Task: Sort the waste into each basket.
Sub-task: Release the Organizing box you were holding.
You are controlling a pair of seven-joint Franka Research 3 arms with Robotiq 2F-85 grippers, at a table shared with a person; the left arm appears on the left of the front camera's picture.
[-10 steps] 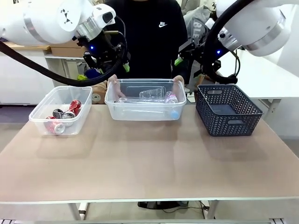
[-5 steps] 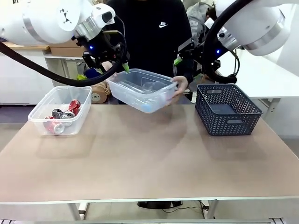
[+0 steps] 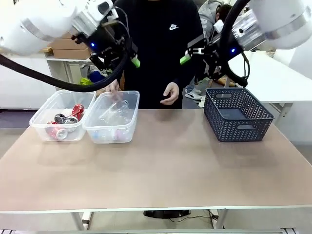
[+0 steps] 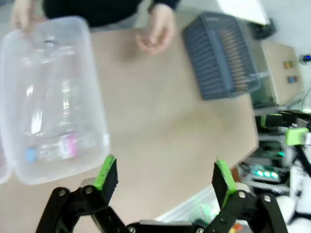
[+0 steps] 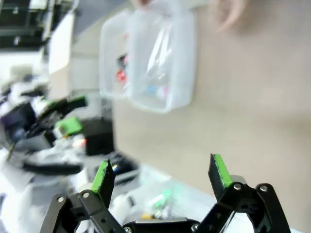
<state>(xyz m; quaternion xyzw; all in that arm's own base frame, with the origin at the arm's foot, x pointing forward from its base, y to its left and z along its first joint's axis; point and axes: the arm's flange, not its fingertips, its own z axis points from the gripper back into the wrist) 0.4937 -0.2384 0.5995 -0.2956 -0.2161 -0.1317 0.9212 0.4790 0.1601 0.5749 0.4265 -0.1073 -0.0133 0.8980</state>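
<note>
Sorting looks finished, bottles (image 3: 114, 113) binned mid-left beside cans (image 3: 66, 122); keep your left tool (image 4: 163, 177) and right tool (image 5: 163, 177) wide, empty.

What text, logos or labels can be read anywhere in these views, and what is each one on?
No word or number reads clearly.
White swoosh logo, no lettering: on the person's black top.
Pink label on a bottle in the clear tub: too blurred to read.
Print on the red cans: too small to read.
</note>
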